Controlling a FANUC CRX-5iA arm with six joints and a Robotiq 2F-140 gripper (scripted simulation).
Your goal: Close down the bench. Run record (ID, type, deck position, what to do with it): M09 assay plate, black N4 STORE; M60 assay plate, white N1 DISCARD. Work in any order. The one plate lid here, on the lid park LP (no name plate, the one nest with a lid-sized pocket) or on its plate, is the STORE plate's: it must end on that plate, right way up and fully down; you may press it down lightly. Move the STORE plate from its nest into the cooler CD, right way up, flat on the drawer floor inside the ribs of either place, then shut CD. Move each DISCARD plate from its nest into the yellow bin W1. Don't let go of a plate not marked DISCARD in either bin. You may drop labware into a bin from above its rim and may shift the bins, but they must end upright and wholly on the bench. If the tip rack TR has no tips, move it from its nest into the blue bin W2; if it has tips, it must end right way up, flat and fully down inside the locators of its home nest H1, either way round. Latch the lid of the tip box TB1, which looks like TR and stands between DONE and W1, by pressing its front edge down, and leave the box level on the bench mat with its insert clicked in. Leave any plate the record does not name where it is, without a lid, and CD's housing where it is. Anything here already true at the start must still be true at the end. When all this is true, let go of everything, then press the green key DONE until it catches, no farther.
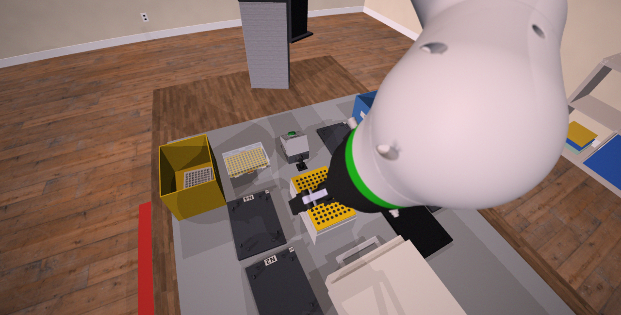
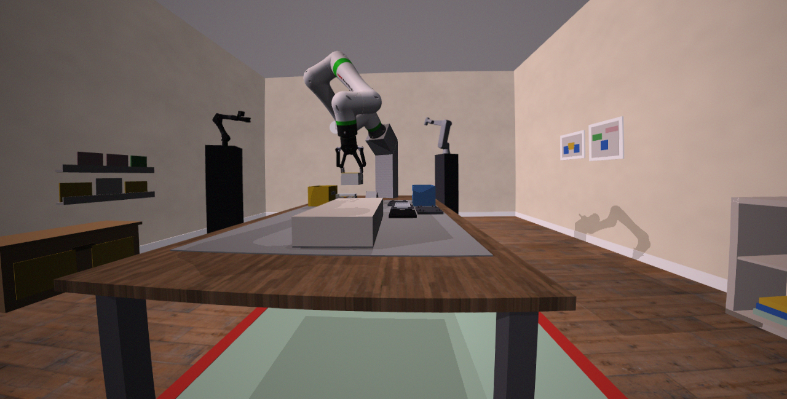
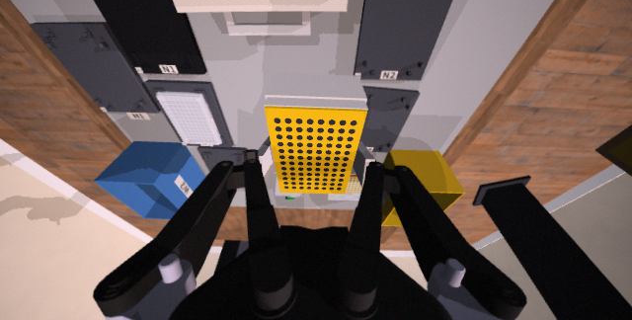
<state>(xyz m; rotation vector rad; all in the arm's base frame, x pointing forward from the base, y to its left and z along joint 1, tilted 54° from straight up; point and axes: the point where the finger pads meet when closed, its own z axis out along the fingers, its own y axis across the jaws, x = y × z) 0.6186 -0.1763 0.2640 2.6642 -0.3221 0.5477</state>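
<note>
The gripper (image 3: 311, 164), about half open, clamps a tip rack (image 3: 314, 148) (white box body, flat yellow top with rows of dark empty holes) in the air above the table (image 1: 208, 265). The yellow bin (image 1: 173, 157) holds a white gridded plate (image 1: 198, 177).

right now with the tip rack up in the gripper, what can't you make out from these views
- Blue bin: top view, the arm covers most of it; its inside is unseen.
- Cooler: exterior view, the drawer front faces away.
- Tip rack in the gripper: the holes look empty, but deeper down is unseen.
</note>
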